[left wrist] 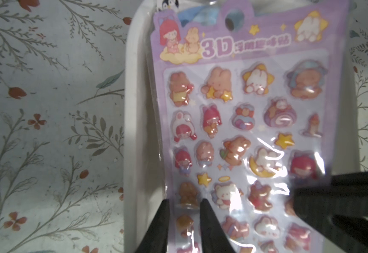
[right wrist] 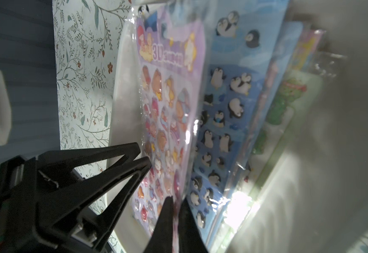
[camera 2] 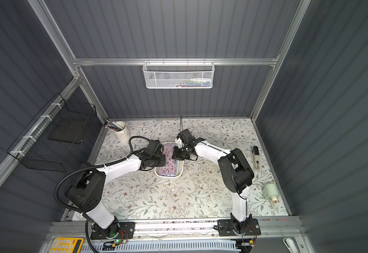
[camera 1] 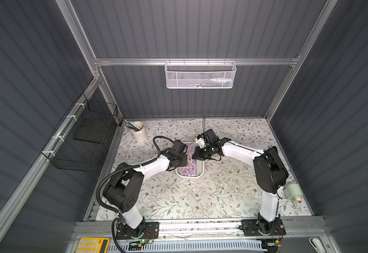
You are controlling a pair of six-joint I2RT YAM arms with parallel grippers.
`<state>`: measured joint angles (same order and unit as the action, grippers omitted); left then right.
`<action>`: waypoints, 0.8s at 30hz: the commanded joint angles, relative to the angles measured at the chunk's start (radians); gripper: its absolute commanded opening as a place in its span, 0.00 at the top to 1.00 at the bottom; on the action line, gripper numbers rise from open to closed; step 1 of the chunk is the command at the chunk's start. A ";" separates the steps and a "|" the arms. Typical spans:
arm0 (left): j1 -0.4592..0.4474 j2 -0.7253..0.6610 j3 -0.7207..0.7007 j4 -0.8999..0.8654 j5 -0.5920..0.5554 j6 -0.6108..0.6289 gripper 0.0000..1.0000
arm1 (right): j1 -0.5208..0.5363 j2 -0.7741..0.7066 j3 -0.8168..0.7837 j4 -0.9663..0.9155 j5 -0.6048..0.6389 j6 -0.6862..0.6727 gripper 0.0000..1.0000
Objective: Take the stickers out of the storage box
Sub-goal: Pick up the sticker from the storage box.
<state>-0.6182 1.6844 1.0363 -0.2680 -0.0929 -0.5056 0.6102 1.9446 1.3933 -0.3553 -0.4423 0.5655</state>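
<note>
The storage box (camera 1: 202,171) (camera 2: 181,169) is a shallow white tray in the middle of the floral table, with both arms reaching over it. It holds a stack of stickers (camera 1: 190,168) (camera 2: 168,168). The top sheet is purple with small cartoon figures (left wrist: 244,109) (right wrist: 170,98). Under it lie a blue penguin sheet (right wrist: 229,98) and a green one (right wrist: 288,98). My right gripper (right wrist: 176,201) (camera 1: 195,154) is shut on the purple sheet's long edge, which stands tilted up off the stack. My left gripper (left wrist: 184,204) (camera 1: 184,156) has its jaws a narrow gap apart, tips at the sheet's opposite edge.
A white cup of pens (camera 1: 138,131) stands at the back left. A black wire basket (camera 1: 80,142) hangs on the left wall, a white mesh basket (camera 1: 200,75) on the back rail. A white stapler (camera 2: 255,157) and a round pale green dispenser (camera 1: 292,192) lie at the right. A yellow calculator (camera 1: 93,245) sits at the front.
</note>
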 commanded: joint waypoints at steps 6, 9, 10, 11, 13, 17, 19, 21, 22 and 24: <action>0.000 -0.067 0.030 -0.047 0.008 -0.011 0.71 | -0.005 -0.061 0.000 -0.027 0.001 -0.016 0.97; 0.000 -0.097 0.031 -0.064 -0.005 -0.007 0.69 | -0.014 -0.090 0.003 -0.067 -0.003 -0.029 0.98; 0.000 -0.107 0.033 -0.069 -0.010 -0.005 0.68 | -0.018 -0.101 0.003 -0.074 -0.005 -0.033 0.98; 0.000 -0.117 0.033 -0.077 -0.015 -0.001 0.68 | -0.023 -0.112 0.003 -0.083 -0.008 -0.039 0.98; 0.000 -0.139 0.037 -0.092 -0.023 0.005 0.67 | -0.038 -0.138 0.005 -0.102 -0.020 -0.049 0.98; 0.001 -0.177 0.038 -0.123 -0.049 0.023 0.66 | -0.078 -0.186 0.031 -0.160 -0.057 -0.088 0.97; 0.001 -0.189 0.038 -0.140 -0.065 0.033 0.66 | -0.100 -0.196 0.063 -0.213 -0.082 -0.125 0.97; 0.000 -0.198 0.033 -0.154 -0.077 0.043 0.66 | -0.129 -0.202 0.096 -0.263 -0.118 -0.167 0.97; 0.001 -0.204 0.026 -0.156 -0.079 0.046 0.65 | -0.146 -0.205 0.107 -0.279 -0.136 -0.181 0.98; 0.001 -0.214 0.013 -0.159 -0.080 0.048 0.65 | -0.184 -0.210 0.130 -0.311 -0.175 -0.213 0.98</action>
<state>-0.6182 1.4975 1.0481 -0.3824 -0.1505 -0.4839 0.4660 1.7576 1.4811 -0.5713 -0.5430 0.4324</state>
